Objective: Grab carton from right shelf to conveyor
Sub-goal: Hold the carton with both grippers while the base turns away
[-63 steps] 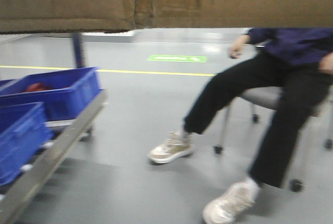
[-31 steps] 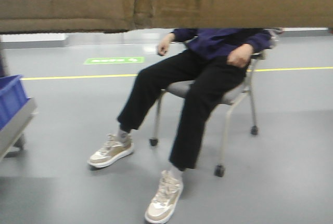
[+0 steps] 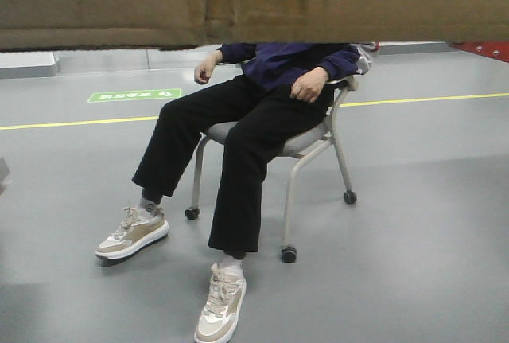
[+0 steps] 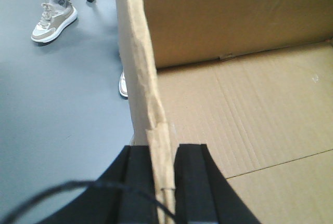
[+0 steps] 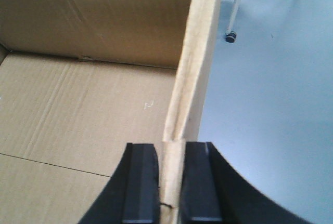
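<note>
The grey floor (image 3: 429, 224) is the biggest thing and lies smooth and bare under everything. The carton (image 3: 254, 1) comes next. It is a big brown cardboard box, open at the top, and it is up in the air above the floor. Its brown side fills the whole top of the front view.

A person (image 3: 262, 112) in black trousers and a dark blue top sits beyond the carton on a grey chair (image 3: 306, 144) with little wheels.

The left tool (image 4: 165, 154) pinches the left wall of the carton, one black finger inside the box and one outside. The right tool (image 5: 169, 148) pinches the right wall in the same way. Both walls look a bit squashed at the rim.

The person's shoes (image 3: 131, 233) are beige and white and rest on the floor. A green sign (image 3: 134, 95) is stuck to the floor far back. A thin yellow line (image 3: 71, 123) runs across the floor just in front of it. A black cable (image 4: 52, 195) curves beside the left tool.
</note>
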Controlling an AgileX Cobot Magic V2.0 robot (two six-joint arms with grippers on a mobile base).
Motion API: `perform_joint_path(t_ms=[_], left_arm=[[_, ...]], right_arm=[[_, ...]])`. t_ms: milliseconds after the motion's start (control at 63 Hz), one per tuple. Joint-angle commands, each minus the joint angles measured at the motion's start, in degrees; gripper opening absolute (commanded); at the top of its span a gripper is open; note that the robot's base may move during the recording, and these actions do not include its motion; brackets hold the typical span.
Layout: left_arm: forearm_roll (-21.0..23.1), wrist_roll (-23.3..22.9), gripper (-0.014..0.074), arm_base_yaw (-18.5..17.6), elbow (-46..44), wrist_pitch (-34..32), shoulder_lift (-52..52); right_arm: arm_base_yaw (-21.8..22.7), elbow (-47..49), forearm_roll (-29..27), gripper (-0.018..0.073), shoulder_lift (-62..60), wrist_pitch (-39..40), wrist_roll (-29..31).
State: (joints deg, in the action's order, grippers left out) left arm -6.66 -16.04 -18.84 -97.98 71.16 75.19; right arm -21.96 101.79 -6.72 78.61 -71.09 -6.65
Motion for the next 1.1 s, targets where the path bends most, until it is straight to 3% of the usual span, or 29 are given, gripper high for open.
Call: perform_joint_path(t_ms=[0,1080], left_arm=[[-1.6,0.4,-0.0016,0.1,-0.2,-1.2,-0.9],[-1.6,0.4,-0.0016,0.1,-0.2,-1.2,-0.9]], right_arm=[[0.6,0.1,2.5,-0.0070,-0.5,1.1,1.1],[0.6,0.1,2.5,-0.0070,-0.5,1.1,1.1]])
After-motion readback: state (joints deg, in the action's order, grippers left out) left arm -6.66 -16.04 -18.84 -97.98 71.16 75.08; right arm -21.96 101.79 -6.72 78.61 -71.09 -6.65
